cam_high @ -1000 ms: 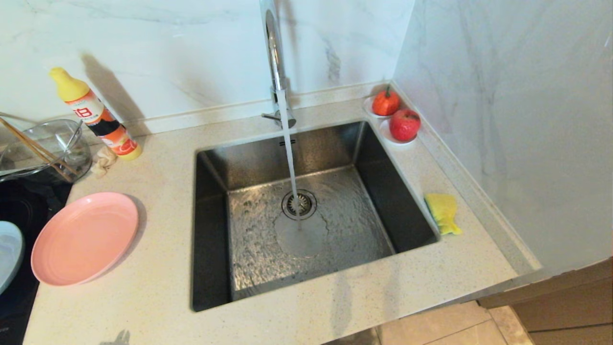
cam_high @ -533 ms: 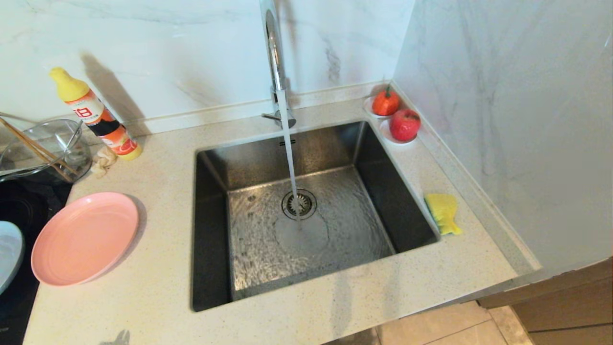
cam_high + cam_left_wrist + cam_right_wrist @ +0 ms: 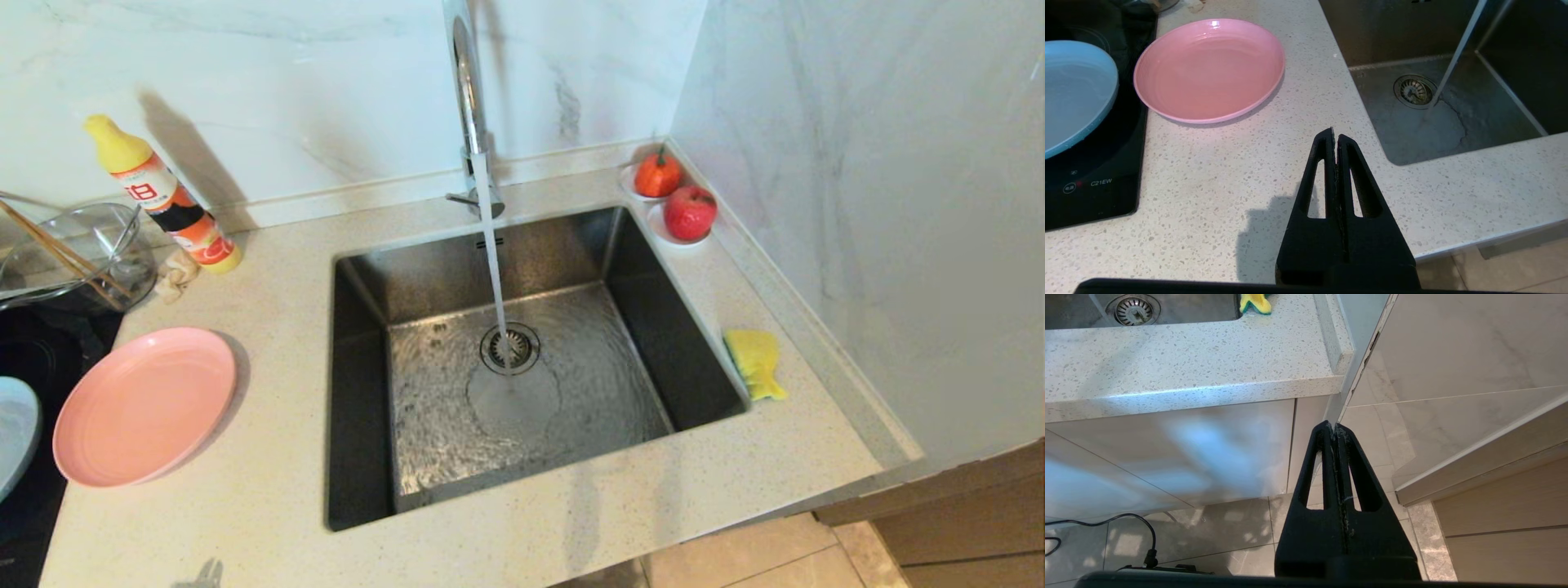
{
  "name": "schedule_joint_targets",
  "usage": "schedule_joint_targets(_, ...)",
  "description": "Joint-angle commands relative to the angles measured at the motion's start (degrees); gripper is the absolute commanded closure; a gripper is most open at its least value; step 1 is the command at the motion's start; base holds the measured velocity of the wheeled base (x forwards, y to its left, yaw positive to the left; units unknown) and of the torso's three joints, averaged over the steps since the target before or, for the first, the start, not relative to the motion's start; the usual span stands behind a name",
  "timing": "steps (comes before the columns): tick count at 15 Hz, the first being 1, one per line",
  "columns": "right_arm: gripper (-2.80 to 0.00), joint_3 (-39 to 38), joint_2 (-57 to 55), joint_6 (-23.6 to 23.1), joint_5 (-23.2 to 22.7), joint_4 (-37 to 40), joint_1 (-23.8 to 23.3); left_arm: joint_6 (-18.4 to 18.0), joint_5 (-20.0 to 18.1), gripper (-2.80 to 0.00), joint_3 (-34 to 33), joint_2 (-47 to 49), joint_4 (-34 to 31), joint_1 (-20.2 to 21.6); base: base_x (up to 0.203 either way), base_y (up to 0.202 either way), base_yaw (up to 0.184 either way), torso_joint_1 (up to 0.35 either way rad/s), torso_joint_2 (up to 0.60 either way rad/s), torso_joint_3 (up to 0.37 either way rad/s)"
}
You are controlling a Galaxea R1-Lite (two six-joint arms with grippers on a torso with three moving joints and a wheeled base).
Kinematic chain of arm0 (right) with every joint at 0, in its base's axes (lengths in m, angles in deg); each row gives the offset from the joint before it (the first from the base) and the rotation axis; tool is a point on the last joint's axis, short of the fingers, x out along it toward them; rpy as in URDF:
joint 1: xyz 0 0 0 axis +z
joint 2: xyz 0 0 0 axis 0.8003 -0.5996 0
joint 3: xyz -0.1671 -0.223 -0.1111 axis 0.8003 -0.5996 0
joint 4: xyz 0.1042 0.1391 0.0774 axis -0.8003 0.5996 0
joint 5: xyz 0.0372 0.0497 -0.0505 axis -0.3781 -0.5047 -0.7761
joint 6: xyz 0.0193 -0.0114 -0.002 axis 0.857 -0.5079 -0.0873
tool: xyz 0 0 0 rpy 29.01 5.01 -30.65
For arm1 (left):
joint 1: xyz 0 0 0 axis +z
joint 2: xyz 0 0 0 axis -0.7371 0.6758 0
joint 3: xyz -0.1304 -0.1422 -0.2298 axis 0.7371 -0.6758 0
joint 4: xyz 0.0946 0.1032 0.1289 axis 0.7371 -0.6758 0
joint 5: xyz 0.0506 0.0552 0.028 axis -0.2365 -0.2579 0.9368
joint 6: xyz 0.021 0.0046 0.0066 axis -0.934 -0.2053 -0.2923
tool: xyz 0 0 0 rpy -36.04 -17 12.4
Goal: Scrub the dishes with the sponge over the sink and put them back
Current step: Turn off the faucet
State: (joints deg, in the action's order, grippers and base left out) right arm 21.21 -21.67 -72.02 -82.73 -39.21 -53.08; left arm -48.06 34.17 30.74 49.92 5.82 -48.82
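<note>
- Sink: square brushed-steel basin sunk in a pale speckled stone counter. Round strainer drain at centre; a thin stream from the tall chrome faucet lands on it and ripples over the floor.
- Pink plate: shallow, round, glossy, flat on the counter at 9 o'clock from the sink, well apart from it.
- Light blue plate: same shape, lying on the glossy black cooktop just beside the pink one; whether the rims touch, cannot tell.
- Sponge: soft yellow block, slightly crumpled, on the counter at 3 o'clock, just beside the sink's edge.
- Left gripper: black tapered fingers pressed together, holding nothing, hanging above the counter's front strip, near the sink corner.
- Right gripper: fingers together, empty, above counter height, off the counter's corner.
- At 10 o'clock: leaning yellow-capped squeeze bottle, clear glass bowl.
- At 1 o'clock: two red fruits on small white saucers.
</note>
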Motion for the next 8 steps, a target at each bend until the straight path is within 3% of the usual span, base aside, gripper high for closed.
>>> schedule_joint_targets(1,0.0,-0.01,0.01,-0.04,-0.02,0.0,0.01,0.45,-0.17,0.0,-2.29,-0.1,-0.19,0.02,0.0,0.0,0.0,0.0,0.0,0.0)
schedule_joint_targets(3,0.0,-0.01,-0.07,-0.04,-0.02,0.0,0.01,0.51,0.26,0.0,-2.29,-0.1,0.07,-0.06,0.0,0.0,0.0,0.0,0.0,0.0)
schedule_joint_targets(5,0.0,-0.01,0.01,-0.04,-0.02,0.09,0.01,2.96,0.85,0.0,-2.29,-0.1,0.42,-0.04,0.0,0.0,0.0,0.0,0.0,0.0)
schedule_joint_targets(8,0.0,-0.01,0.01,-0.04,-0.02,0.0,0.01,2.93,0.43,0.0,-0.18,-0.04,-0.1,0.02,0.0,0.0,0.0,0.0,0.0,0.0)
